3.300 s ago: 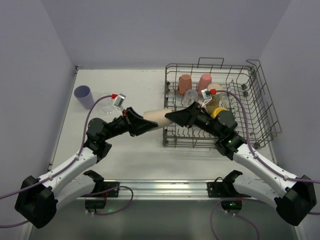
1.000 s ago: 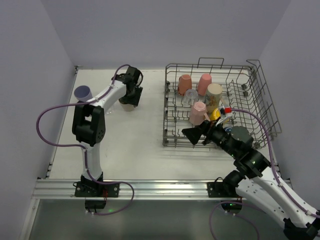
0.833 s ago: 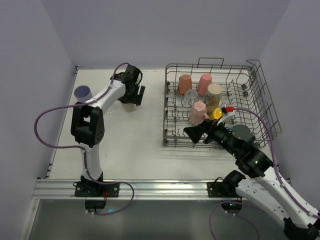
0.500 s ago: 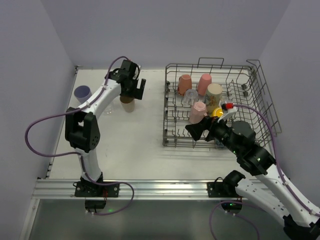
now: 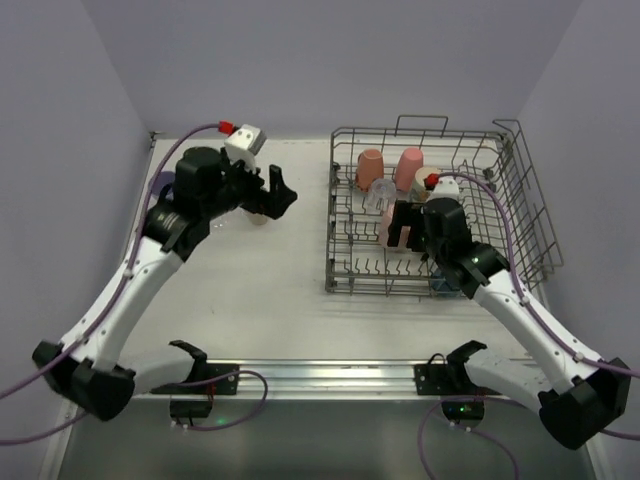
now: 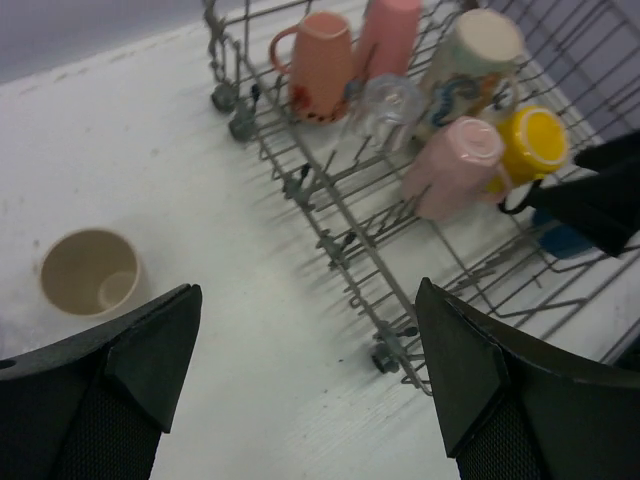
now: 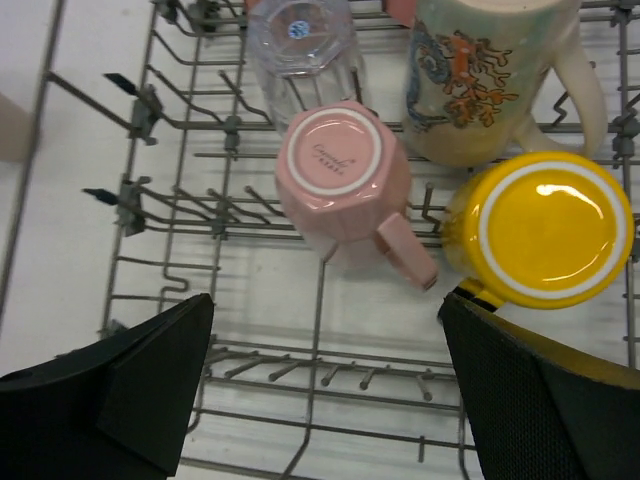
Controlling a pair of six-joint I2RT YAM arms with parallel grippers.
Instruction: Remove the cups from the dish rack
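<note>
The dish rack (image 5: 520, 190) stands at the right with several cups upside down in it. Among them are a salmon mug (image 6: 320, 65), a tall pink cup (image 6: 392, 35), a glass tumbler (image 7: 300, 40) and a printed cream mug (image 7: 480, 75). A pink mug (image 7: 340, 170) and a yellow cup (image 7: 540, 225) lie nearer. My right gripper (image 7: 325, 300) hangs open just above the pink mug, apart from it. A beige cup (image 6: 88, 272) stands upright on the table left of the rack. My left gripper (image 6: 307, 288) is open and empty above the table beside it.
A lavender cup (image 5: 160, 183) stands at the far left, partly behind my left arm. A dark blue cup (image 6: 565, 240) lies low in the rack's near corner. The rack's wire tines (image 7: 320, 350) and raised handles (image 5: 420, 122) stick up around the cups.
My left gripper opened, let go of the beige cup on the table and rose away from it. My right gripper moved forward over the pink mug in the rack.
</note>
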